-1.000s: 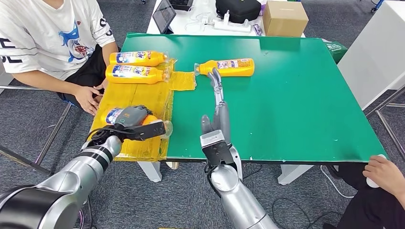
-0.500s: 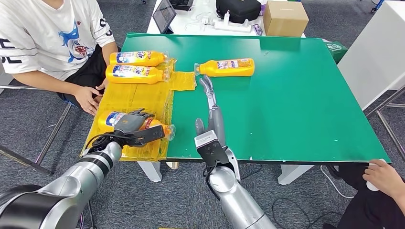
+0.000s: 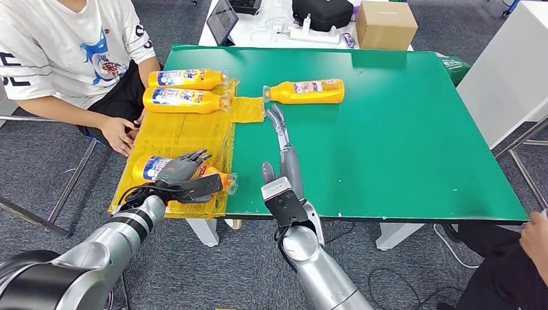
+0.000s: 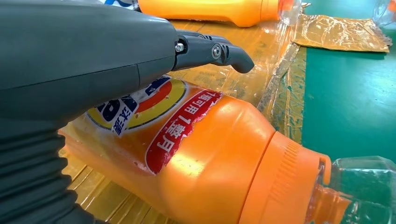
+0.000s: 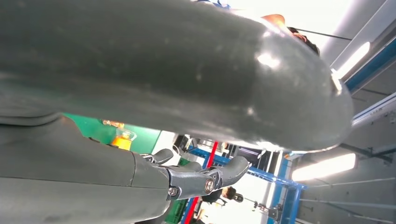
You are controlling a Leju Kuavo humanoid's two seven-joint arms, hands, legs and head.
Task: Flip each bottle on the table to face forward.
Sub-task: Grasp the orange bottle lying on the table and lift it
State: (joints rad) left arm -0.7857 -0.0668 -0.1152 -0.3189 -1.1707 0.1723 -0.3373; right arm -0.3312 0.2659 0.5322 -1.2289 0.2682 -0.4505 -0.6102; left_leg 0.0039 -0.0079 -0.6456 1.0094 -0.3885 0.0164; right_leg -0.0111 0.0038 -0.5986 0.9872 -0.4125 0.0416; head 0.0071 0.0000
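Observation:
An orange bottle (image 3: 150, 168) lies on its side on the yellow mat (image 3: 187, 132) at the table's near left, label up, clear cap toward the green surface. My left hand (image 3: 184, 175) lies over its middle, thumb in front; in the left wrist view its fingers (image 4: 219, 51) stretch straight above the bottle (image 4: 210, 154) without touching it. My right hand (image 3: 284, 161) hovers open over the green table (image 3: 400, 129), fingers pointing at a third bottle (image 3: 309, 91) lying further back. Two more bottles (image 3: 186, 78) (image 3: 184, 99) lie side by side at the mat's far end.
A person in a white shirt sits at the left, one hand (image 3: 119, 132) by the mat's edge. Another person's hand (image 3: 536, 236) is at the near right corner. A cardboard box (image 3: 385, 24) and a tablet stand on a white table behind.
My left hand has stayed over the near bottle on the mat and its fingers have loosened and spread. My right hand has drawn back slightly toward me. The person's hand at the right has shifted a little further right.

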